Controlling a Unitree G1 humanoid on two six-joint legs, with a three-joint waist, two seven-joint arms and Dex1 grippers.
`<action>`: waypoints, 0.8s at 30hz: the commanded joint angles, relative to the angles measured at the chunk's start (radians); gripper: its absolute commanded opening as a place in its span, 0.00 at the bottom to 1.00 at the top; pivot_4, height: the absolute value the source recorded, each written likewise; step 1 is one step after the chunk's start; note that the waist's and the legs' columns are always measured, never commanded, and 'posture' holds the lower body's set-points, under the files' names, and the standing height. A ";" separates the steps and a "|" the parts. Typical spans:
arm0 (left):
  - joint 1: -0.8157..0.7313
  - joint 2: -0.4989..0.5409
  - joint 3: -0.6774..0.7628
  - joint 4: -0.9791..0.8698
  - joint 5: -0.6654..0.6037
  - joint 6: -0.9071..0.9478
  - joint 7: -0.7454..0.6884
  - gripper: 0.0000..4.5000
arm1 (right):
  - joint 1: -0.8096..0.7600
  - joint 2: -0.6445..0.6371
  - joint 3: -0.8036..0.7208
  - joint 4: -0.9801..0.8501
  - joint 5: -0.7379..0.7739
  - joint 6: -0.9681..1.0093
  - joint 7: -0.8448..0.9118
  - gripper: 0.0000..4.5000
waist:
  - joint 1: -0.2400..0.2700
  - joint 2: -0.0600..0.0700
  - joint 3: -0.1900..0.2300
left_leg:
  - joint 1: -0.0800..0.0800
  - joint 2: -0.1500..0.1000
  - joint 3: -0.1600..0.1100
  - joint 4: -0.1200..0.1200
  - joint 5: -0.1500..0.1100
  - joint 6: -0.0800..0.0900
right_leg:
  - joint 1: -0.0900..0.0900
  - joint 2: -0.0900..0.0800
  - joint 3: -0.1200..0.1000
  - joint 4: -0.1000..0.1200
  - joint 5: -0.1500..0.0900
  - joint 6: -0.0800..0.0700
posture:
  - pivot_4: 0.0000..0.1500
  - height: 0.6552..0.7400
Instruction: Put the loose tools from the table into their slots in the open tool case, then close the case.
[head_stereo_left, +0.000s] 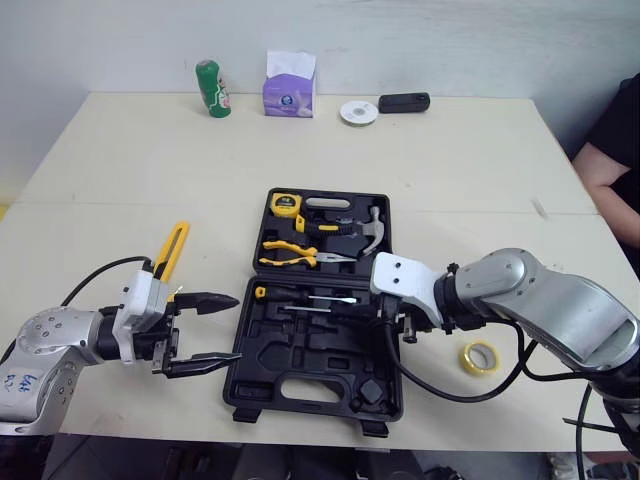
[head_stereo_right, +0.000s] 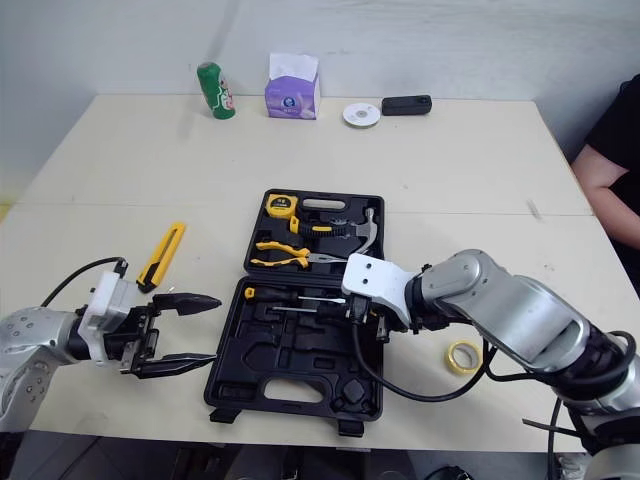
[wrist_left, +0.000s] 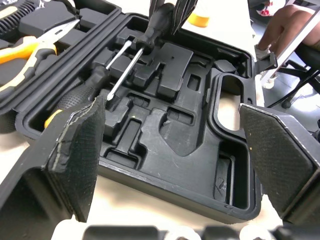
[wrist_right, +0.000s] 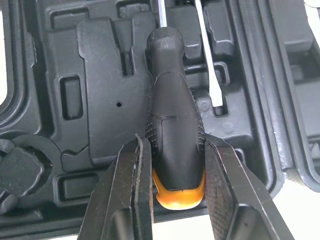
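Right hand (wrist_right: 176, 141) clamped on screwdriver (wrist_right: 173, 112) at case (head_stereo_left: 300, 372) slot — skewed release could leave it proud; left hand (head_stereo_left: 237, 328) gaping, empty.

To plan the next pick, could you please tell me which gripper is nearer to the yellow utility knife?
Left. The left gripper hangs open close beside the yellow utility knife; the right gripper grips a screwdriver over the tool case, farther away.
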 joint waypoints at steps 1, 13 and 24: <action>0.005 0.018 0.030 -0.044 -0.005 0.004 0.006 1.00 | -0.015 0.013 0.007 -0.035 -0.016 -0.009 -0.007 0.20 | 0.000 0.000 0.000 | 0.000 0.000 0.000 0.000 0.000 0.000 | 0.000 0.000 0.000 0.000 0.000 0.000 | 1.00 1.00; -0.003 0.024 0.021 -0.064 -0.007 0.033 0.028 1.00 | -0.007 0.030 0.038 -0.005 -0.049 -0.003 -0.014 0.20 | -0.002 0.000 0.000 | 0.000 0.000 0.000 0.001 0.001 0.000 | -0.001 0.000 0.000 0.002 0.000 0.000 | 1.00 1.00; -0.001 0.015 0.018 -0.067 -0.004 0.034 0.042 1.00 | -0.012 0.016 0.058 0.008 -0.076 -0.017 0.022 0.20 | -0.002 0.000 0.000 | 0.000 0.000 0.000 0.001 0.001 0.000 | -0.001 -0.001 0.001 0.004 0.000 0.000 | 1.00 1.00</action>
